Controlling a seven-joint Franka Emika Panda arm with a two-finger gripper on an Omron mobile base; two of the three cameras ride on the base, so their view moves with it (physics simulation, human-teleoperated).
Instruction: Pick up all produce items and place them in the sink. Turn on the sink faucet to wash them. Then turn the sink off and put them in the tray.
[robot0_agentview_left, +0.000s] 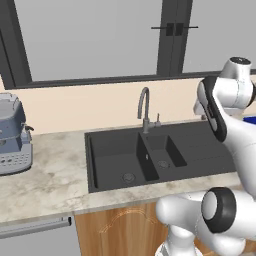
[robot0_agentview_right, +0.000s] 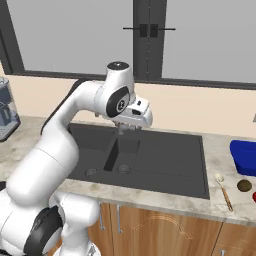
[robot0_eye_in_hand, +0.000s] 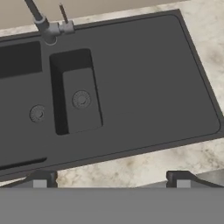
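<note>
Matte black, the double-basin sink (robot0_agentview_right: 165, 160) is set into a marbled stone counter (robot0_agentview_left: 50, 180) and is seen across the middle of the right base view, with its two round drains low at the left of the recess. In the hand view the sink (robot0_eye_in_hand: 144, 83) spreads over most of the frame, the narrower basin at centre left and the wider one cut by the left edge. The grey gooseneck faucet (robot0_agentview_left: 144, 107) is seen at the centre of the left base view, behind the divider between the basins, its small lever post just beside it.

The gripper (robot0_eye_in_hand: 111, 178) is seen at the bottom of the hand view, its two dark tips set wide apart with nothing between them, above the counter's front strip.

At the lower right of the right base view, a dull brown produce item (robot0_agentview_right: 244, 185) lies on the counter, near a wooden spoon (robot0_agentview_right: 223, 191) and below a blue tray (robot0_agentview_right: 244, 157). A red produce item (robot0_agentview_right: 254, 197) is cut by the right edge.
</note>
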